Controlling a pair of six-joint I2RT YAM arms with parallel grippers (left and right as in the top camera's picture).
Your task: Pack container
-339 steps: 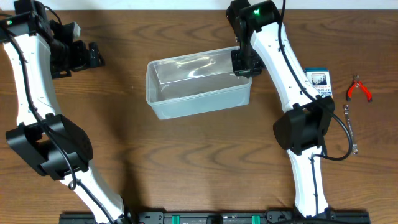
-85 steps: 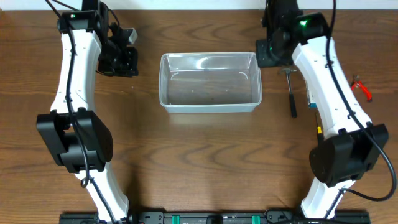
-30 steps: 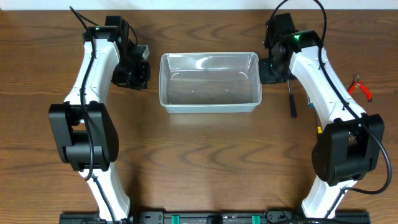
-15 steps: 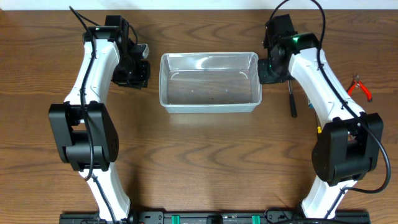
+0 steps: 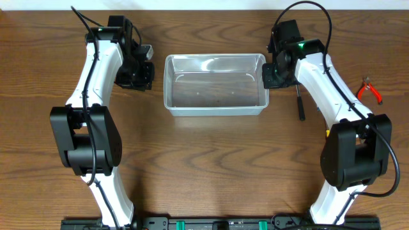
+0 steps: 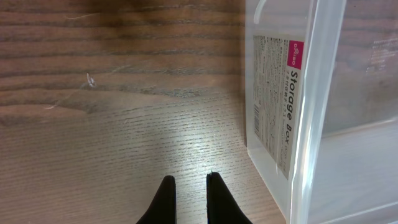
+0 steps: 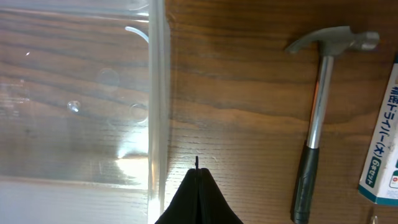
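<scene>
The container (image 5: 215, 110), a clear plastic tub with nothing inside, stands at the middle back of the table. My left gripper (image 5: 144, 76) hovers just off its left end wall. In the left wrist view its black fingertips (image 6: 189, 183) stand almost together over bare wood with nothing between them, beside the labelled wall of the container (image 6: 311, 93). My right gripper (image 5: 270, 75) sits against the right end wall. Its tips (image 7: 197, 169) are pressed shut and hold nothing, just outside the rim of the container (image 7: 155, 93).
A hammer (image 5: 299, 102) with a black grip lies on the wood right of the tub, head to the back, also in the right wrist view (image 7: 317, 118). A blue-and-white box (image 7: 382, 155) lies beyond it. Red-handled pliers (image 5: 369, 89) lie at the far right.
My right gripper has shifted slightly right, to just outside the container's right wall. The left arm has moved in toward the container and its gripper has shut; the container has turned slightly.
</scene>
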